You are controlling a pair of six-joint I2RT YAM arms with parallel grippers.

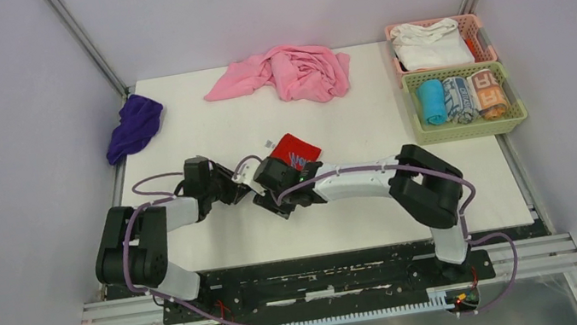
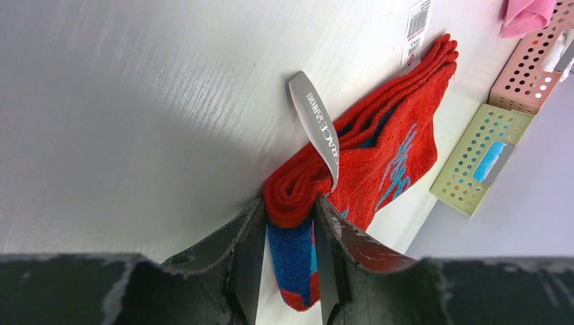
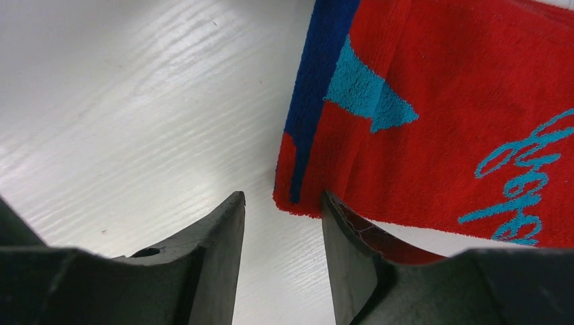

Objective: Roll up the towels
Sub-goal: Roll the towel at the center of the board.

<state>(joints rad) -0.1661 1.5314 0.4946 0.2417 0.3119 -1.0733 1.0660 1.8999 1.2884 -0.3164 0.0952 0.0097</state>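
Observation:
A red towel (image 1: 295,149) with blue and turquoise print lies partly rolled at the table's middle. My left gripper (image 1: 249,179) is shut on its rolled end. In the left wrist view the red and blue roll (image 2: 298,196) sits pinched between the fingers of the left gripper (image 2: 290,217), with a grey label loop (image 2: 318,125) standing up from it. My right gripper (image 1: 279,183) is open beside it. In the right wrist view the towel's corner (image 3: 433,115) lies just past the right gripper (image 3: 283,200) and touches the right fingertip (image 3: 332,203); nothing is between the jaws.
A pink towel (image 1: 289,72) lies crumpled at the back middle. A purple towel (image 1: 133,125) hangs over the table's left edge. A green basket (image 1: 470,128) at the right holds three rolled towels. A pink basket (image 1: 480,35) behind it holds a white towel.

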